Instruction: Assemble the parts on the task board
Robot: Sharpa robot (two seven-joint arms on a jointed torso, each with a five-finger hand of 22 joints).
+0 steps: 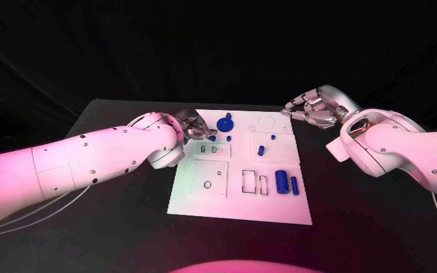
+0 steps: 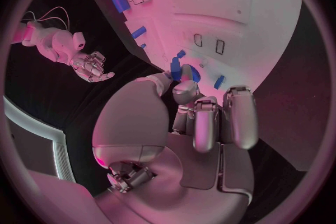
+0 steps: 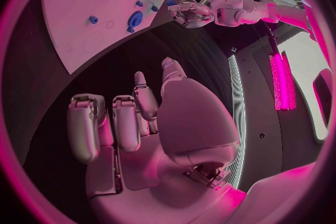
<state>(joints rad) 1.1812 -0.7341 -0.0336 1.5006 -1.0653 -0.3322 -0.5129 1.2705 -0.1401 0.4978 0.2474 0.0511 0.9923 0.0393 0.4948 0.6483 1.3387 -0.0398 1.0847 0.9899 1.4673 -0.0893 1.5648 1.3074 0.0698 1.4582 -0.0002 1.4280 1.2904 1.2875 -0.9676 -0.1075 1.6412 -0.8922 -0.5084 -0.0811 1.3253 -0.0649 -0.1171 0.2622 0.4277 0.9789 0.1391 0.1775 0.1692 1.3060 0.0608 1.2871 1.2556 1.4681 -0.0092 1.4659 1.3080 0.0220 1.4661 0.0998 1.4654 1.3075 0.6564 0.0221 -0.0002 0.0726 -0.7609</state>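
The white task board (image 1: 239, 206) lies in the middle of the black table. At its far end lies a round blue part (image 1: 225, 123) with small blue parts (image 1: 261, 150) close by. Two longer blue parts (image 1: 281, 181) lie at its right side. My left hand (image 1: 193, 127) is at the board's far left corner. Its thumb (image 2: 157, 83) and one finger are at a small blue part while the other fingers curl in. Whether the two touch it is unclear. Another small blue part (image 2: 219, 82) lies beside those fingers. My right hand (image 1: 309, 110) hovers off the board's far right corner and holds nothing (image 3: 140, 123).
Outlined slots (image 1: 208, 150) and rectangular recesses (image 1: 255, 182) mark the board (image 2: 231, 0). Black table surface (image 1: 364, 222) surrounds the board on all sides. The left forearm (image 1: 82, 159) stretches across the table's left side.
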